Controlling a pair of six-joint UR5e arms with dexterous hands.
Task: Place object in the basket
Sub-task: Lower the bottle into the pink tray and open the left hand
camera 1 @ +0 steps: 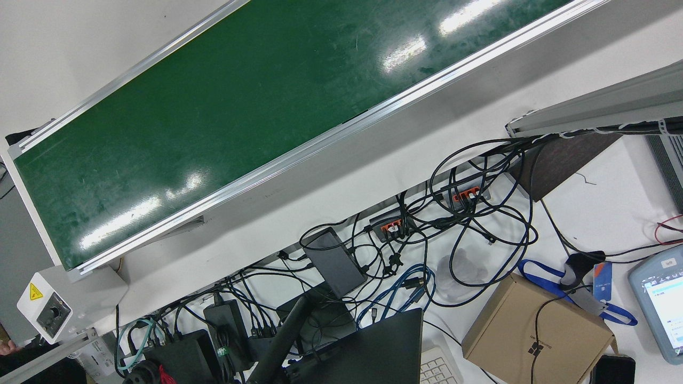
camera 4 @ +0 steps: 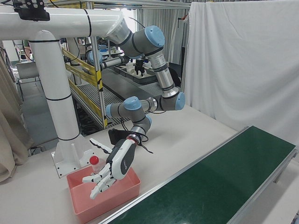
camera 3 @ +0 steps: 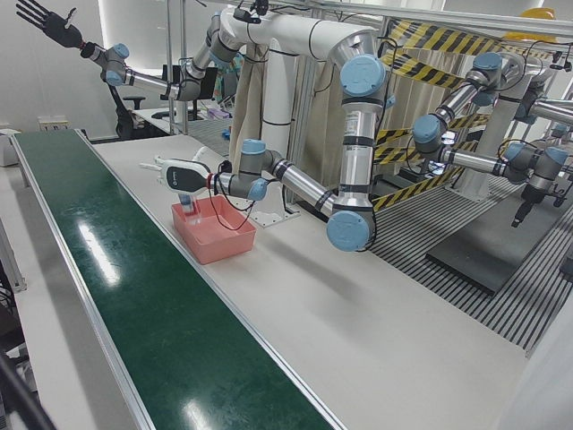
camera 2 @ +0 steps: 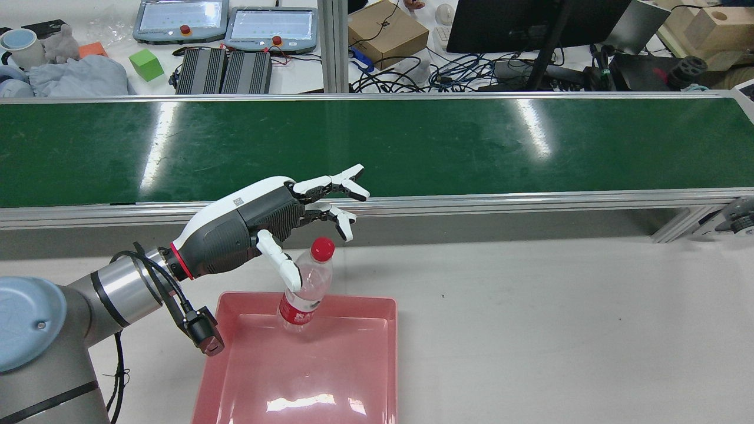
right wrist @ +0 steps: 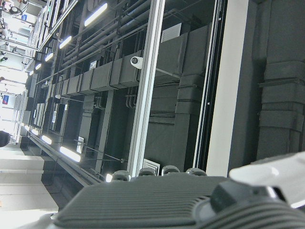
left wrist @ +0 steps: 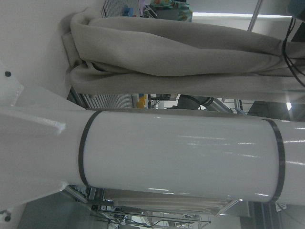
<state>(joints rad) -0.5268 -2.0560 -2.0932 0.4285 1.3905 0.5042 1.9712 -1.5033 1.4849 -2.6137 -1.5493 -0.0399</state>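
A clear plastic bottle (camera 2: 306,284) with a red cap and red label leans inside the pink basket (camera 2: 365,359), its base on the basket floor near the far wall. My left hand (camera 2: 277,221) hovers just above and to the left of it, fingers spread toward the belt, open; one finger crosses in front of the bottle's shoulder. The right-front view shows the same hand (camera 4: 111,170) over the basket (camera 4: 112,198), with the red cap (camera 4: 94,160) behind it. My right hand (camera 3: 40,18) is dark, raised high and far away, fingers apart.
The long green conveyor belt (camera 2: 412,147) runs along the far side of the basket behind an aluminium rail. To the right of the basket lies bare grey tabletop (camera 2: 559,318). Beyond the belt are pendants, cables and a cardboard box (camera 2: 386,32).
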